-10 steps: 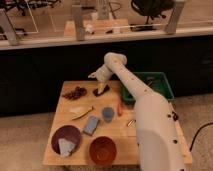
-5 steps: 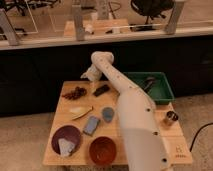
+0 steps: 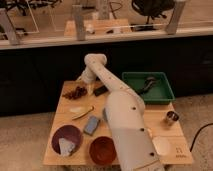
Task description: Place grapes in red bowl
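1. My pincer (image 3: 86, 85) is down at the far-left part of the table (image 3: 155, 125), roughly 11 o'clock from its middle. The fingers are spread wide with nothing between them.
2. The grapes (image 3: 77, 93) lie on the wood at about my pincer's 8 o'clock, really close (can't tell if a fingertip actually touches them).
3. The red bowl (image 3: 102, 150) sits by the near edge, around 6 o'clock from the table's middle, well apart from the grapes.
4. At the bowl's 9 o'clock there's a maroon plate (image 3: 70, 133) with a pale item (image 3: 65, 146) on it.
5. A flat black thing (image 3: 100, 90) lies at my pincer's 4 o'clock, and a green tray (image 3: 160, 93) sits at the table's 2 o'clock.
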`<state>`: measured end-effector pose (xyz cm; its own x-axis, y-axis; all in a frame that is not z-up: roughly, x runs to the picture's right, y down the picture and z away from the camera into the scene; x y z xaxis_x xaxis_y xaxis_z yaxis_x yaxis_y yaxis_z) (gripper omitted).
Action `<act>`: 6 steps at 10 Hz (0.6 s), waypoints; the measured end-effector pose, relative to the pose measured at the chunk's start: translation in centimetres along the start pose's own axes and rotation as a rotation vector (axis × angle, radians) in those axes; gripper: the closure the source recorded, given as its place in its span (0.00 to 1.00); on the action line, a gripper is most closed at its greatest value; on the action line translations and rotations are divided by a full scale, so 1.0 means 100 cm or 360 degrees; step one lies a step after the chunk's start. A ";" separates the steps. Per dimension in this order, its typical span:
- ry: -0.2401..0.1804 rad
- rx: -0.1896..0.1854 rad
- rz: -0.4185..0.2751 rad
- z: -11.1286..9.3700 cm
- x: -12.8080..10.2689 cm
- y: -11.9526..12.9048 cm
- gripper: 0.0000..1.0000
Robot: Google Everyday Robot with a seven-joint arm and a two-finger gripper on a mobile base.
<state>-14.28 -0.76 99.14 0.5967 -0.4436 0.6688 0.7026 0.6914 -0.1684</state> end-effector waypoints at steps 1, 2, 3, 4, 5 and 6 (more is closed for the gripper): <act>-0.0010 -0.0024 -0.0018 0.005 -0.003 0.002 0.20; -0.0029 -0.0033 -0.0032 0.008 -0.007 0.002 0.20; -0.0045 -0.0037 -0.0044 0.011 -0.012 0.001 0.20; -0.0055 -0.0044 -0.0052 0.014 -0.015 0.000 0.21; -0.0068 -0.0053 -0.0058 0.018 -0.019 -0.002 0.27; -0.0081 -0.0061 -0.0059 0.022 -0.023 -0.005 0.38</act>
<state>-16.81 1.18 99.29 0.5502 -0.4381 0.7109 0.7388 0.6522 -0.1699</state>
